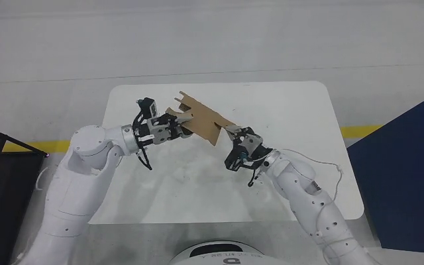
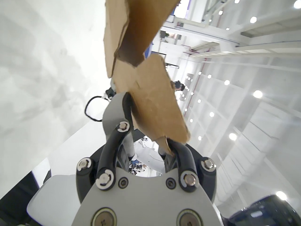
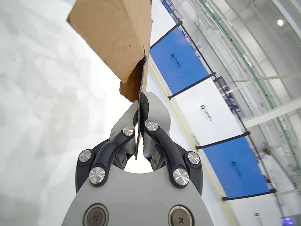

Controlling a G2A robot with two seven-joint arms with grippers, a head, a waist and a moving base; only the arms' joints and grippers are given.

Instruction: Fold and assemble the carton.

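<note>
The flat, creased brown cardboard carton (image 1: 202,119) hangs above the smooth white worktop (image 1: 285,112). The left tool (image 2: 150,123) is opening around one flap, and the right tool (image 3: 141,114) is pinched tight on its thin opposite edge.

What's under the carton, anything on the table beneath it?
The carton is held by the right gripper. White table shows around it; the patch directly beneath is covered by cardboard, so I cannot tell.
</note>
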